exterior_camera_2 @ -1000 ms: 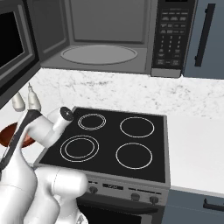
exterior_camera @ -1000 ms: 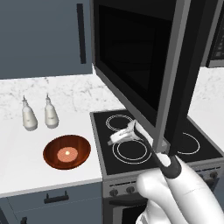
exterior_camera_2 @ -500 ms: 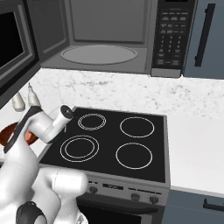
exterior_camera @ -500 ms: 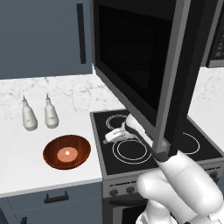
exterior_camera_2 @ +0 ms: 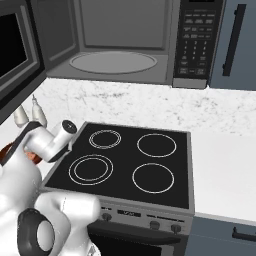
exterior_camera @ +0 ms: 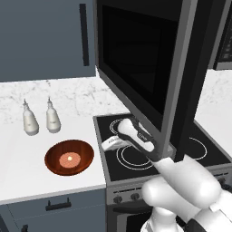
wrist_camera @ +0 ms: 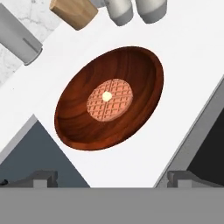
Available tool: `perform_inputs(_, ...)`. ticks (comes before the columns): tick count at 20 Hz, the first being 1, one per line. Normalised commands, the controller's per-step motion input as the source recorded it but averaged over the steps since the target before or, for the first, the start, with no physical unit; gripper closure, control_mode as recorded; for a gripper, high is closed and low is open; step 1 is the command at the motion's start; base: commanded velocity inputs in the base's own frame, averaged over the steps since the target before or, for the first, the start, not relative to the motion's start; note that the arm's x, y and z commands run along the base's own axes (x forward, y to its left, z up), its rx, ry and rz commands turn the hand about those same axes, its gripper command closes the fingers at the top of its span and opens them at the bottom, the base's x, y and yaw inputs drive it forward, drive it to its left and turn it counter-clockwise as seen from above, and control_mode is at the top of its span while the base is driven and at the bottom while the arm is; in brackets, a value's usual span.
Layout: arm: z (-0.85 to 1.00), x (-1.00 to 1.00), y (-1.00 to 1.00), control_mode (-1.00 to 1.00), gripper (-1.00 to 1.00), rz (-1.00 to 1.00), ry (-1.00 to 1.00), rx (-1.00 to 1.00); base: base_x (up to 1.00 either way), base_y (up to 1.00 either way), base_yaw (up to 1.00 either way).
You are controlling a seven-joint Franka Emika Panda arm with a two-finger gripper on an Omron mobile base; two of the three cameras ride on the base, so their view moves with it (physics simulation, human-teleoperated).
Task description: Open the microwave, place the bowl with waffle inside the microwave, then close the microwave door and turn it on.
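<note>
The microwave door hangs wide open over the stovetop, crowding the arm's path; bare counter rings the bowl, two bottles standing behind it; the microwave cavity gapes unobstructed.

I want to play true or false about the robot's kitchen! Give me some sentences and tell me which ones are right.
1. The microwave door is open. True.
2. The waffle lies in the bowl. True.
3. The bowl sits inside the microwave. False: it rests on the white counter beside the stovetop.
4. The claw is squeezing the bowl. False: it is open, to the right of the bowl, holding nothing.
5. Two pale bottles stand behind the bowl. True.
</note>
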Motion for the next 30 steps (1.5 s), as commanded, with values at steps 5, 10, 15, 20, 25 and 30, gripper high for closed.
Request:
perform_inputs(5,-0.19,0.27,0.12,-1.0,-1.0,0.0,0.0,-0.03,0.0,0.0,0.0)
perform_inputs(10,-0.13,0.24,0.28,-1.0,-1.0,0.0,0.0,-0.04,0.0,0.0,0.0)
perform_inputs(15,-0.12,0.16,0.13,-1.0,-1.0,0.0,0.0,-0.01,0.0,0.0,0.0)
perform_inputs(20,-0.19,0.13,0.2,-1.0,-1.0,0.0,0.0,-0.02,0.0,0.0,0.0)
perform_inputs(25,-0.25,0.22,0.27,-1.0,-1.0,0.0,0.0,-0.04,0.0,0.0,0.0)
perform_inputs(30,-0.3,0.24,0.09,-1.0,-1.0,0.0,0.03,-0.03,0.0,0.0,0.0)
